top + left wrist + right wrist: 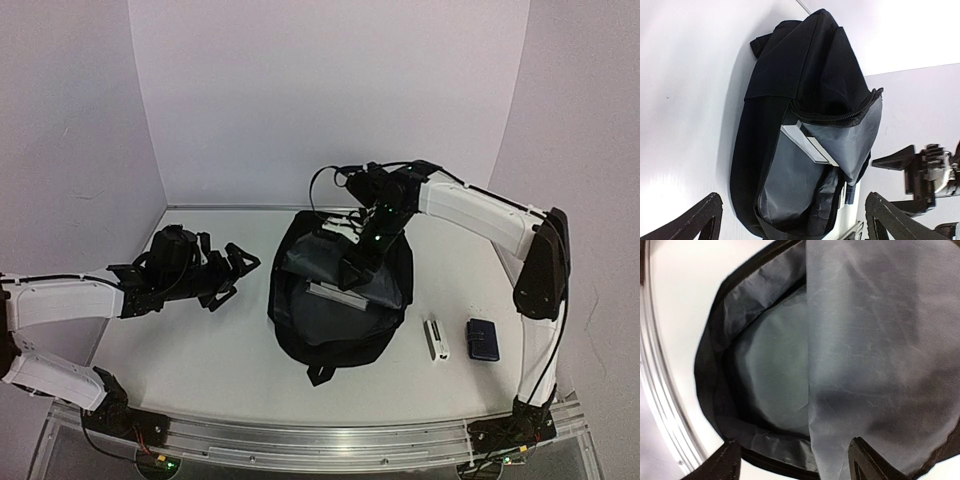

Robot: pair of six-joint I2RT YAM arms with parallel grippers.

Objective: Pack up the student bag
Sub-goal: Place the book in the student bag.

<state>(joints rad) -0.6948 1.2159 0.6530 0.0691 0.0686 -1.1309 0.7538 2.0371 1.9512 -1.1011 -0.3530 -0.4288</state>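
At the middle of the table [220, 360] I see one black bag [335, 310], unzipped, with one flat silver thing [807, 142] inside. My two right fingers [729, 462] are spread over its opening. The two left fingers [890, 220] are spread too, apart from it. One white box [436, 339] and one blue case [483, 339] lie to the right.

The left arm [60, 300] lies low, reaching rightward, the left gripper [235, 280] with fingers [695, 220] spread wide, while the right arm [480, 215] arches in from the right, wrist tipped downward, the right gripper [352, 275] with fingers [727, 462] likewise parted.
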